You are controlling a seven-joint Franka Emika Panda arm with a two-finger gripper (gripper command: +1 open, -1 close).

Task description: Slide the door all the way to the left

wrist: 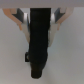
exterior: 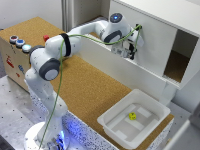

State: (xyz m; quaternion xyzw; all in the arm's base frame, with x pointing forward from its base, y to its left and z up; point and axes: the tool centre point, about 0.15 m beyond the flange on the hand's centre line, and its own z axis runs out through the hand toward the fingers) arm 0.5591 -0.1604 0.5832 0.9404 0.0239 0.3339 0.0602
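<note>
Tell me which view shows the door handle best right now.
The wrist view: the black handle fills the middle of the frame against the white door, between the gripper's fingers. In the exterior view the gripper hides the handle; only the door panel shows.

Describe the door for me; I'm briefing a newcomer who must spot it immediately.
Find the white cabinet above the cork counter. The door is the flat white panel covering its front beside the dark opening. Unlike the fixed walls, it carries a small black handle, where the gripper sits.
</note>
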